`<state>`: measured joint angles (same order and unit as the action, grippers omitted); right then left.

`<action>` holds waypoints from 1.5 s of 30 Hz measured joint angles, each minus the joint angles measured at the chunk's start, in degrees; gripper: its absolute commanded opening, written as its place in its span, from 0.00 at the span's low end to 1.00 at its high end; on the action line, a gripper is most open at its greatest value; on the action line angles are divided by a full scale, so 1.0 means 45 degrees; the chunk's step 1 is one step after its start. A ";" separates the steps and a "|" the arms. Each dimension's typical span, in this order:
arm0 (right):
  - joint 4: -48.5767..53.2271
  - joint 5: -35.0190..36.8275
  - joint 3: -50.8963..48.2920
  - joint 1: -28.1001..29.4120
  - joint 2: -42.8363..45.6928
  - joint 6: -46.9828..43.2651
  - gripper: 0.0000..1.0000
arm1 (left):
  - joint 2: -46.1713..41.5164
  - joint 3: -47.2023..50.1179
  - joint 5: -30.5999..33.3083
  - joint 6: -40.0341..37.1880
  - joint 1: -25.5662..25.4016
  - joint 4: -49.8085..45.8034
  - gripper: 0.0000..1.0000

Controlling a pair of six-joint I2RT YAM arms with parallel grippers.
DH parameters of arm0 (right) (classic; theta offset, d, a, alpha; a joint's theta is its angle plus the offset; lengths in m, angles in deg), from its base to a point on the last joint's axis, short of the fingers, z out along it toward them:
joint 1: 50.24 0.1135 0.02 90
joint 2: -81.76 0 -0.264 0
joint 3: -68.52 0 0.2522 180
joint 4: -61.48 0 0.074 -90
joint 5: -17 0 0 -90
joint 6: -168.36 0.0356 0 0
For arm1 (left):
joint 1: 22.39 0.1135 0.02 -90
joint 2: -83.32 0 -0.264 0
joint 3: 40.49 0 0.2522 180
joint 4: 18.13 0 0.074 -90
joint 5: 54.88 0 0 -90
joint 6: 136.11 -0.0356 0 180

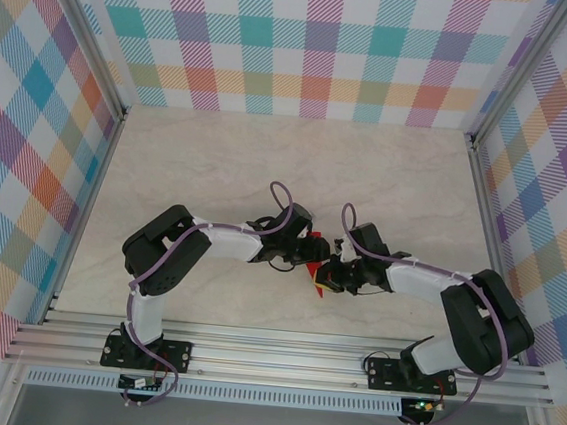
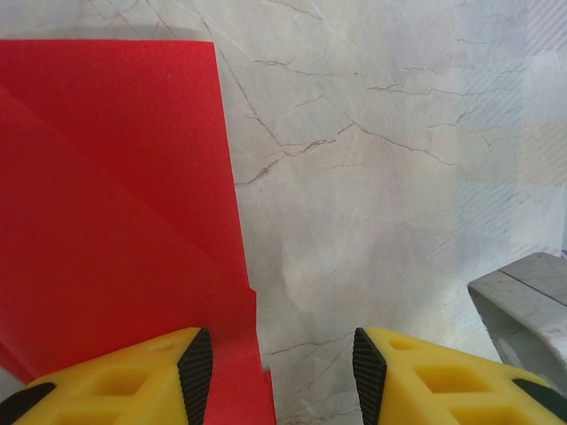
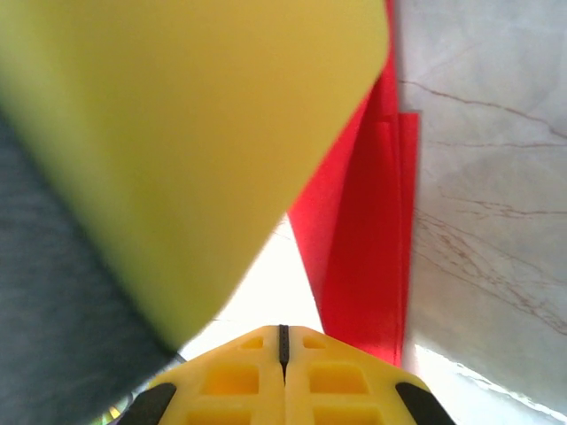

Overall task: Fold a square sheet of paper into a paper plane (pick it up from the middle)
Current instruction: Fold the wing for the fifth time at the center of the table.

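Paper plane, place: the paper plane (image 1: 315, 276) lies on the bench (image 1: 268, 161) near its front middle, between the two arm tips.
Paper edges: from the left wrist, the sheet (image 2: 115, 221) has a long straight right edge that ends in a small step beside the gripper's left finger. Slanting creases cross its face.
Open room: bare bench spreads behind the arms and to both sides, up to the plaid walls (image 1: 320, 45). A metal rail (image 1: 280, 358) bounds the front.
Materials: matte red paper in flat layers. The bench is pale stone-look with thin brown veins. The fingers are yellow with black pads.
Left gripper: the left gripper (image 1: 315, 259) (image 2: 283, 372) stands half apart with the paper's right edge and bare bench in the gap. One finger overlaps the paper; whether it touches, I cannot tell.
Right gripper: the right gripper (image 1: 332, 274) (image 3: 283, 341) is pressed closed, seam tight, no red between. The layered paper (image 3: 363, 248) lies just beyond its tips, beside a blurred yellow mass (image 3: 177, 133).
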<state>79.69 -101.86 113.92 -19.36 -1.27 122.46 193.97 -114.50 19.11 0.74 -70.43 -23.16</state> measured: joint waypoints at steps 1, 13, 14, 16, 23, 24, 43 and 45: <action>0.0058 0.0073 0.0005 0.0000 -0.0063 -0.0015 0.03 | 0.0000 0.0000 0.0000 0.0000 0.0000 -0.0005 0.49; 0.0821 0.0933 0.0019 0.0000 -0.0432 -0.0413 0.03 | 0.0000 0.0000 -0.0005 0.0000 0.0000 -0.0005 0.49; 0.0811 0.0928 0.0019 0.0000 -0.0452 -0.0442 0.03 | 0.0000 0.0000 -0.0005 0.0000 0.0000 -0.0005 0.49; 0.0767 0.0874 0.0019 -0.0005 -0.0515 -0.0500 0.02 | 0.0000 0.0000 -0.0005 0.0000 0.0000 -0.0005 0.49; 0.0661 0.0850 -0.0126 0.0000 -0.0306 -0.0563 0.02 | 0.0000 -0.0005 -0.0005 0.0000 0.0000 -0.0010 0.49; 0.0855 0.0937 -0.0126 0.0000 -0.0151 -0.0568 0.02 | 0.0000 -0.0005 -0.0005 0.0005 0.0000 -0.0010 0.49; 0.0690 -0.0413 -0.0073 0.0000 0.0301 -0.0053 0.08 | 0.0058 -0.0102 -0.0019 0.0000 0.0000 -0.0102 0.49; 0.0855 -0.0393 -0.0034 0.0000 0.0170 -0.0155 0.08 | 0.0058 -0.0102 -0.0019 0.0005 0.0000 -0.0102 0.49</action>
<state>83.54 -103.63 113.77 -19.36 -0.50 121.76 194.23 -114.96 19.02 0.76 -70.43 -23.62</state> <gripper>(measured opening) 0.083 0.487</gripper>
